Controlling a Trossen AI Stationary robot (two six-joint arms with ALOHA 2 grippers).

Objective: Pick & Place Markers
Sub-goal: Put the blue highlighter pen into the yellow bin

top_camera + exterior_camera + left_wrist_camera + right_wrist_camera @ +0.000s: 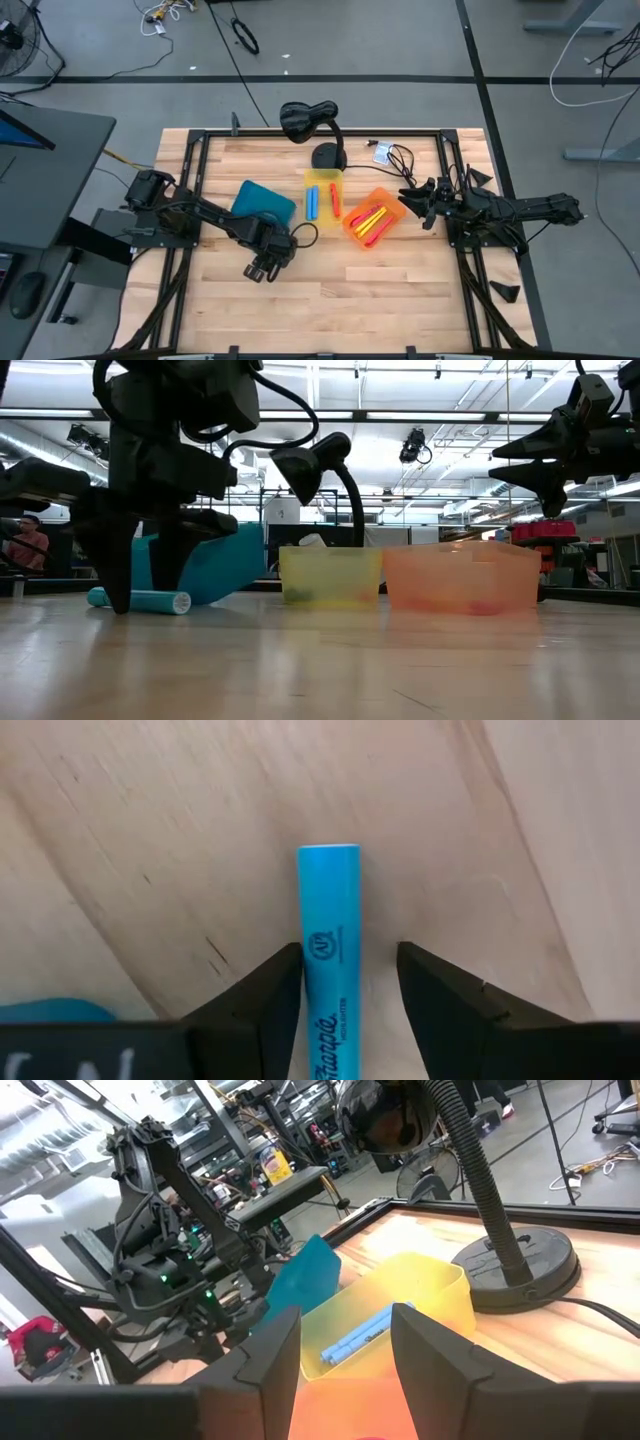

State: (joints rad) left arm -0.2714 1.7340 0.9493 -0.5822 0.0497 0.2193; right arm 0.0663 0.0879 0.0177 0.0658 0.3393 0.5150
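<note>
A light blue marker (328, 910) lies flat on the wooden table; it also shows in the low view (172, 602). My left gripper (350, 952) is open and points down over it (262, 268), one finger on each side of its barrel. The blue bin (264, 202) stands tilted behind it. The yellow bin (323, 196) holds two blue markers (312, 203) and a red one (334, 201). The orange bin (374, 217) holds yellow and pink markers (368, 222). My right gripper (418, 205) is open and hovers at the orange bin's right side, holding nothing. My left gripper stands astride the light blue marker from above, its fingers across the barrel. One finger (270, 990) lies close against the marker's side; I cannot tell whether it touches. The other finger (440, 990) stands clear of it. The marker rests on the table.
A black desk lamp (315, 130) stands at the far edge behind the yellow bin, with its cable and a small card (382, 152) to the right. Bare wood lies along the table's near side. A person (25, 545) sits in the room beyond.
</note>
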